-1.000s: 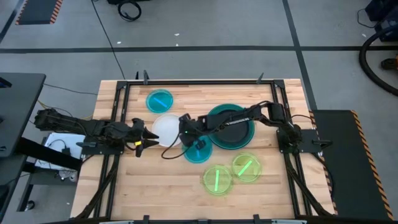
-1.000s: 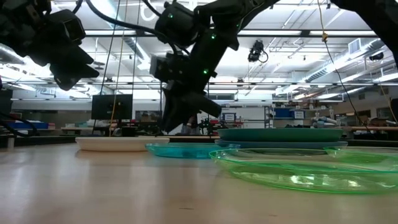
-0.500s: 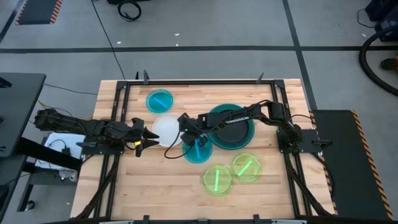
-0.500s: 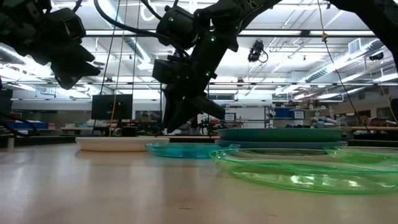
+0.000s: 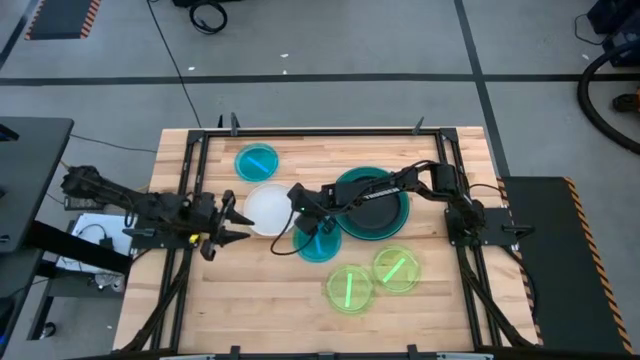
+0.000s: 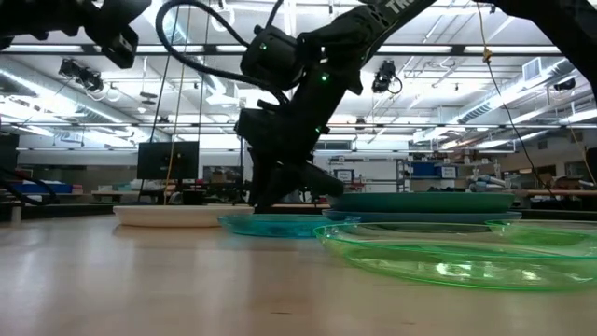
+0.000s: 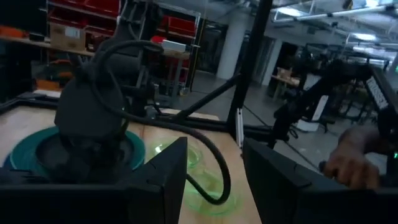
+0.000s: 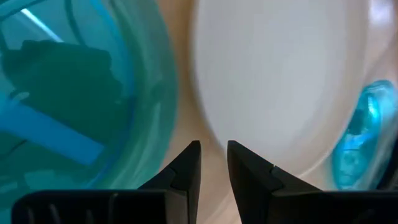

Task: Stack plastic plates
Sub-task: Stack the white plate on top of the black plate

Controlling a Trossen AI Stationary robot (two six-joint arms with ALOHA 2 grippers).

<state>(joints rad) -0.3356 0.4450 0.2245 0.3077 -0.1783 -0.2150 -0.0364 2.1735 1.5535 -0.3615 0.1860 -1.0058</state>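
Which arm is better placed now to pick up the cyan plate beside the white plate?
The right. Its end effector is down at the cyan plate, next to the white plate. The left end effector is rising, part open, short of the white plate.

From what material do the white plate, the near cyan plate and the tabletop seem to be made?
White plate: apparently opaque matte plastic, with an even, dull surface. Cyan plate: likely glossy translucent plastic; the view from the right wrist shows dark shapes through it. Tabletop: wood, probably butcher block, with visible plank strips.
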